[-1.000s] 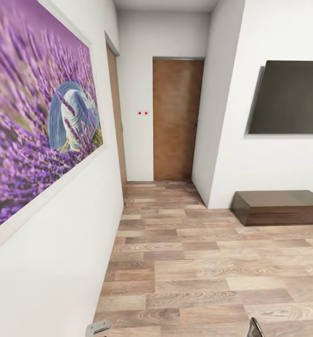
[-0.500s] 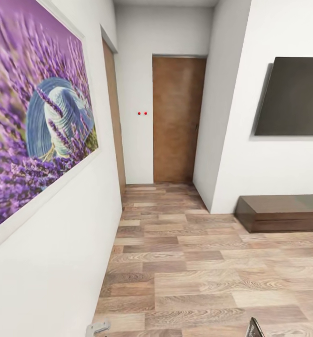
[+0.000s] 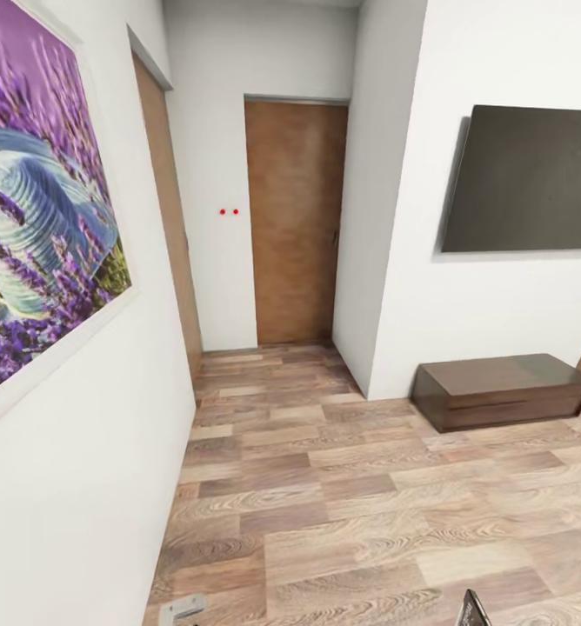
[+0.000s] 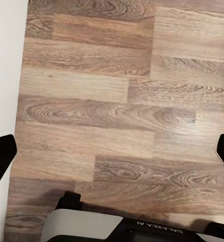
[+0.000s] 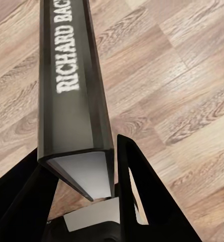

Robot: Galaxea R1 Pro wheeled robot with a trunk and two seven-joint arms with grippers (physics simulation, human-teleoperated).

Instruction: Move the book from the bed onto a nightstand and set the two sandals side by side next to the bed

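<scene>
1. Robot's in a hallway with a wood-plank floor; landmark is the brown door at the far end
2. Two red dots sit on the white wall just beside that door, and there's a second door on the side wall near it
3. Big lavender picture hangs on the same side wall, nearer the camera than the door
4. Dark wall screen is off to the other side of the door, with a long low dark cabinet on the floor under it
5. The book is clamped in the right hand (white spine lettering reads "RICHARD BAC…"), held over the floor
6. Left hand has its fingers wide apart, nothing between them but floor
</scene>
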